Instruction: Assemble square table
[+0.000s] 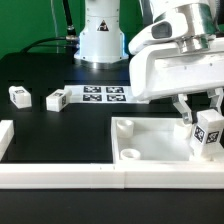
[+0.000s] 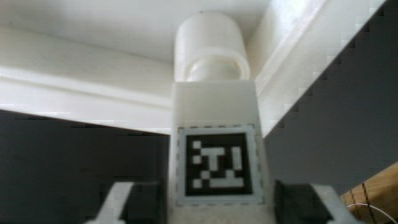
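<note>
The square table's white top lies at the front on the exterior view's right, rim up, with a round corner socket showing. My gripper is shut on one white leg, held upright over the top's right part. In the wrist view the leg runs out from between my gripper fingers, tag toward the camera, its rounded end close to the top's raised rim. I cannot tell whether the end touches. Two more leg blocks lie loose on the exterior view's left.
The marker board lies flat at the middle back, in front of the arm's white base. A long white border bar runs along the front edge, and another stands at the exterior view's left edge.
</note>
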`<move>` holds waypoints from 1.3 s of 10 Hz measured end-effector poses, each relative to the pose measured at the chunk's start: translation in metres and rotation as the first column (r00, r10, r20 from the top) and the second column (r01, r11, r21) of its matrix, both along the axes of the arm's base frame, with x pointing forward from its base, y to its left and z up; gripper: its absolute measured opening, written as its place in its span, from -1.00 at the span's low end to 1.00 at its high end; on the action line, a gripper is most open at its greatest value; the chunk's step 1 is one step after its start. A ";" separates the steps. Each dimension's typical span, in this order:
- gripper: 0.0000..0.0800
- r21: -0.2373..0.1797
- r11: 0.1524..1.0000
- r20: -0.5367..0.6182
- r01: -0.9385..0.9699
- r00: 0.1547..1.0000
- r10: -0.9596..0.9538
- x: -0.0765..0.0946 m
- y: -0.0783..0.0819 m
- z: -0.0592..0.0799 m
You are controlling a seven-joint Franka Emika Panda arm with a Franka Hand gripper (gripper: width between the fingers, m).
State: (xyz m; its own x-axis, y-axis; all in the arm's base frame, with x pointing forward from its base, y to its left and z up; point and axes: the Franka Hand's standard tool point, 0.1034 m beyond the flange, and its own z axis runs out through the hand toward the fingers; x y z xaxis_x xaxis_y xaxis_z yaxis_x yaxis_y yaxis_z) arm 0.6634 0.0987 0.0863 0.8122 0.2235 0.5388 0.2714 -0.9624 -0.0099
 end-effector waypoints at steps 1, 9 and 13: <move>-0.27 0.000 1.000 -0.001 0.000 1.000 0.000 0.000 0.000 0.000; 0.62 0.000 1.000 -0.001 0.000 1.000 0.000 0.000 0.000 -0.001; 0.62 0.039 0.998 -0.078 0.052 0.996 -0.048 -0.002 -0.004 0.005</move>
State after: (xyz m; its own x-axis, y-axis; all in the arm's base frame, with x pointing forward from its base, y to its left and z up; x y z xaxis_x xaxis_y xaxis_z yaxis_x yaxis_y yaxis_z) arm 0.6611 0.0951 0.0911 0.8613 0.1603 0.4821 0.2198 -0.9731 -0.0691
